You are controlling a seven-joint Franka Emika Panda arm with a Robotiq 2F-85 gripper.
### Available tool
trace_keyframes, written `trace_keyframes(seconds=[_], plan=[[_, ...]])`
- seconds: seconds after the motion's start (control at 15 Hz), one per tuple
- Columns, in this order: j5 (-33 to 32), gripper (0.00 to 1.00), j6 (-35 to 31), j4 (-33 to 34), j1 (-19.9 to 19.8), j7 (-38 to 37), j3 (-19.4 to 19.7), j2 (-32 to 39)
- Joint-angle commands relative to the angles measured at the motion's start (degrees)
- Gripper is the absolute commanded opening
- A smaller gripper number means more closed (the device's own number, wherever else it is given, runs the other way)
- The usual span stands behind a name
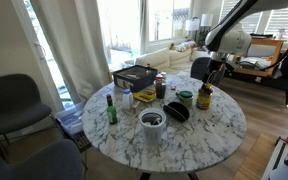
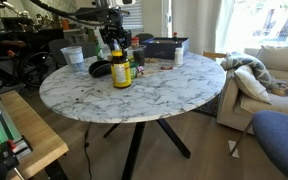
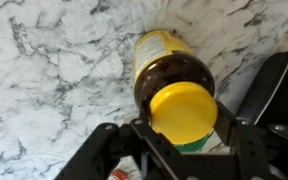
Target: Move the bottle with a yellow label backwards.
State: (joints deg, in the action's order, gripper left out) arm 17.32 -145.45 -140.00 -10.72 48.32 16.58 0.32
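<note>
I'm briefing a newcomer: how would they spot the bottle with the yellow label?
On the round marble table, look beneath the robot's hand, next to the squat jar with a green lid. The bottle with the yellow label is short, stout and brown with a yellow cap; the green bottle across the table is slim and red-capped.

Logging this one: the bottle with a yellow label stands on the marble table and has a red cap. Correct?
No: its cap is yellow, not red, as the wrist view shows. The bottle with a yellow label does stand on the marble table.
</note>
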Motion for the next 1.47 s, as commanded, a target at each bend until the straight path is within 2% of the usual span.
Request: trace_keyframes(seconds=[0.0,0.2,0.47,0.6,0.67,0.8,0.93,1.0,1.07,1.13,1.27,1.4], plan=[[-2.3,0.37,-2.0,0.1,-1.1,-0.7,-1.3,0.2],[-4.2,0.37,2.2,0.4,-1.4,-1.2,-1.2,-2.5],[-6.9,0.37,17.0,3.9,-2.3,0.6,0.1,-11.6],[-4.1,0.37,23.4,7.9,-2.5,2.5,1.9,-14.3],[-5.3,0.62,17.7,5.8,-1.4,0.3,0.8,-10.3],[-5.2,0.62,22.3,8.0,-1.8,0.9,2.1,-13.7],[-5.2,0.62,23.0,8.0,-1.9,1.0,2.4,-14.9],[-5.2,0.37,23.0,8.0,-1.9,1.0,2.4,-14.7],[-3.5,0.37,19.6,9.2,-1.2,2.0,2.2,-15.5],[-4.9,0.37,17.3,11.4,-1.5,2.0,2.1,-15.0],[-4.7,0.37,15.0,18.1,-1.4,2.0,3.1,-11.6],[-0.4,0.37,14.8,26.0,-0.1,3.7,4.2,-7.4]])
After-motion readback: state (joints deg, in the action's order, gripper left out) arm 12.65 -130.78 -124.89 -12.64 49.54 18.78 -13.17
